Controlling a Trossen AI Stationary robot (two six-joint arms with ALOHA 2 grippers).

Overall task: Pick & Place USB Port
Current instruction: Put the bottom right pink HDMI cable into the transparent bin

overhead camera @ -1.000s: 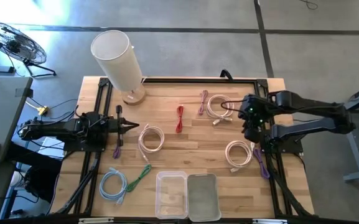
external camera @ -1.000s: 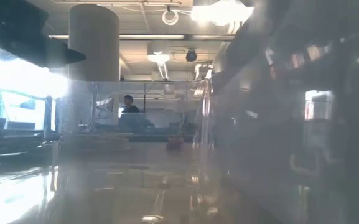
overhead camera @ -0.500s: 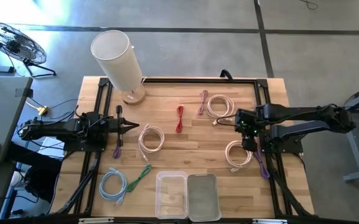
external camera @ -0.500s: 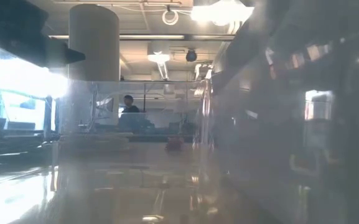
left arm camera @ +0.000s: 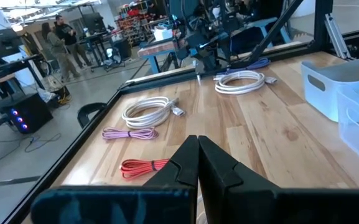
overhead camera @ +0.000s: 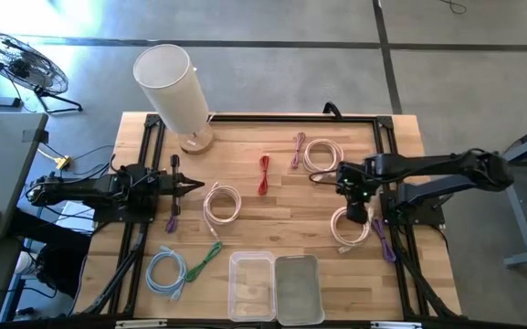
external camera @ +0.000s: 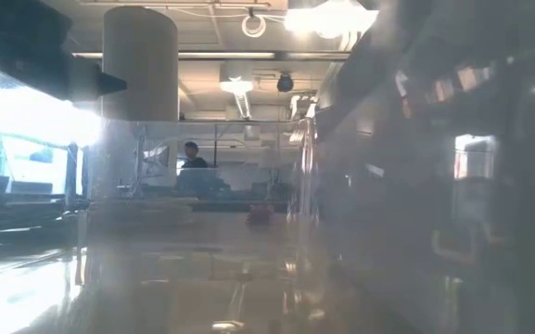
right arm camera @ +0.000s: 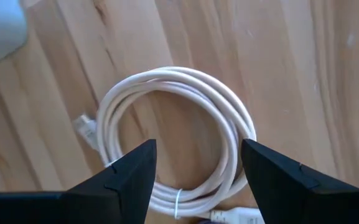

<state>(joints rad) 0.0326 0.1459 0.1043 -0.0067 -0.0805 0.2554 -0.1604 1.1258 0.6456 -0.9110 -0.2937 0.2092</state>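
**Desk:** Where does the right arm stand?

**Photographer:** The right gripper [overhead camera: 353, 212] hangs over a coiled white cable [overhead camera: 349, 225] on the wooden table [overhead camera: 272, 215] at its right side, near the frame rail. In the right wrist view its two fingers [right arm camera: 129, 174] stand wide apart with the white coil [right arm camera: 179, 143] lying flat between and below them, nothing held.

**Desk:** And the left?

**Photographer:** The left gripper [overhead camera: 193, 185] waits at the table's left edge, fingers pressed together and empty.

**Desk:** How will the cable handle?

**Photographer:** It looks light and limp, and a tie [right arm camera: 178, 200] appears to bind the loops. A grip across the bundled strands, close to that tie, would likely lift it whole; pinching a single strand or the plug end could let the coil sag or unwind. The clear bins [overhead camera: 275, 287] sit at the table's near edge.
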